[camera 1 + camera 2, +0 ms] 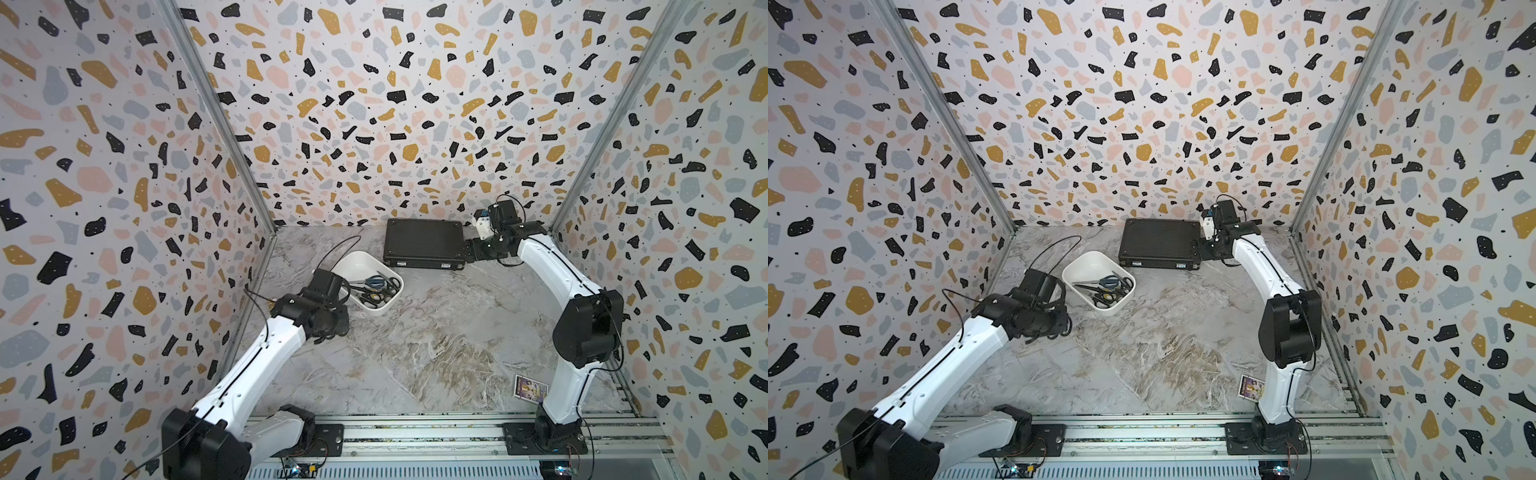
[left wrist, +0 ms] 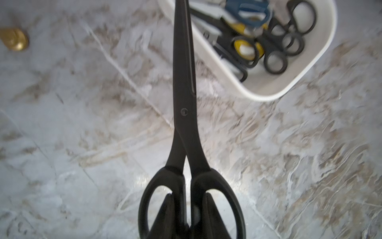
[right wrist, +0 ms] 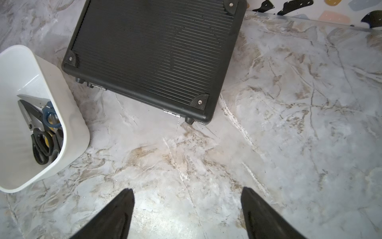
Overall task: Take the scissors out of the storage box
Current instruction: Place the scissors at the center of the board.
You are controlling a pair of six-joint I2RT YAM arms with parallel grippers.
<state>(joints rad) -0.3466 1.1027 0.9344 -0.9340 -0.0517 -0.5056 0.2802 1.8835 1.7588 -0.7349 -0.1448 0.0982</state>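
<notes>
My left gripper [image 2: 188, 195] is shut on a pair of black scissors [image 2: 185, 111]. Each finger passes through a handle loop and pinches the two inner bars together. The closed blades reach up across the rim of the white storage box [image 2: 268, 97]. Several more scissors [image 2: 275, 41] lie in that box, with black, blue and yellow-and-black handles. Both top views show the storage box [image 1: 388, 307] [image 1: 1121, 305] just right of the left wrist, with the scissors [image 1: 376, 286] [image 1: 1108, 289] inside it. My right gripper [image 3: 187, 189] is open and empty over bare table beside the black case.
A closed flat black case [image 1: 424, 243] [image 1: 1158, 241] [image 3: 157, 51] lies at the back of the table, next to the right gripper [image 1: 471, 251]. A small colourful card [image 1: 531, 388] rests near the right arm's base. Patterned walls close off three sides.
</notes>
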